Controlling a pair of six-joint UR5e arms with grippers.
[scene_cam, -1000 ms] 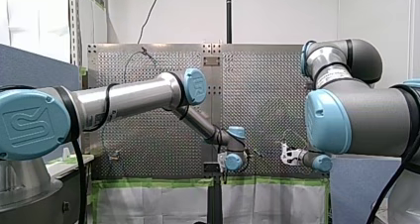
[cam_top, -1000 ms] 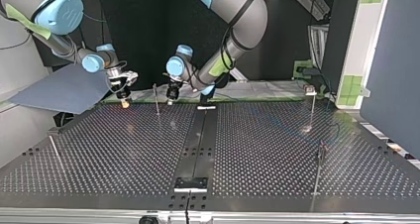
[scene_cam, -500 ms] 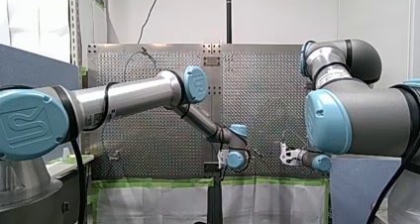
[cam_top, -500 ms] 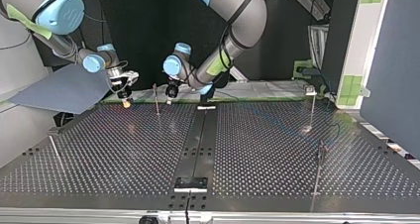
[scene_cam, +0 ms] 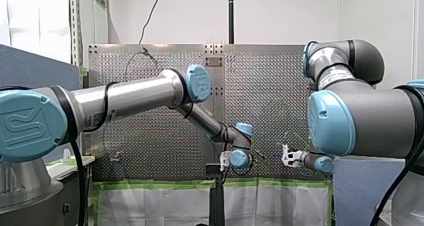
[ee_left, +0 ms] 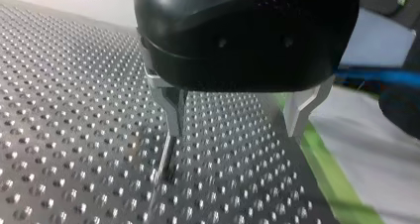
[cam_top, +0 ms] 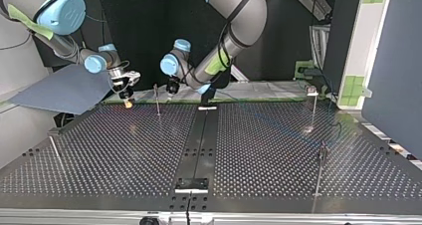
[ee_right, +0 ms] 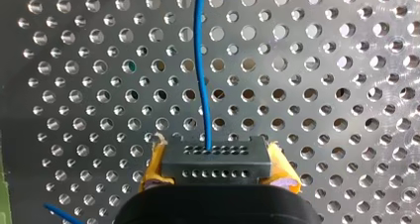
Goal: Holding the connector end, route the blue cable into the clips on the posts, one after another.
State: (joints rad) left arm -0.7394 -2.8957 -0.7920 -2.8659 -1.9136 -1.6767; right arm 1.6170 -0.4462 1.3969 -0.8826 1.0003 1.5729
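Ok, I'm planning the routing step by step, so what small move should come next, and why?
Probably shift my right gripper sideways toward the thin metal post beside it, bringing the thin blue cable to the post's top. Its yellow pads are shut on the black rectangular connector, the cable is already caught at the top of the right front post, and my open left gripper hovers by the next post.

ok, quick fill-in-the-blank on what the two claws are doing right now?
My right claw grips a black connector between ____ pads. The cable leaving the connector is ____. My left claw is ____, with nothing gripped by its metal fingers.
Missing words: yellow; blue; open.
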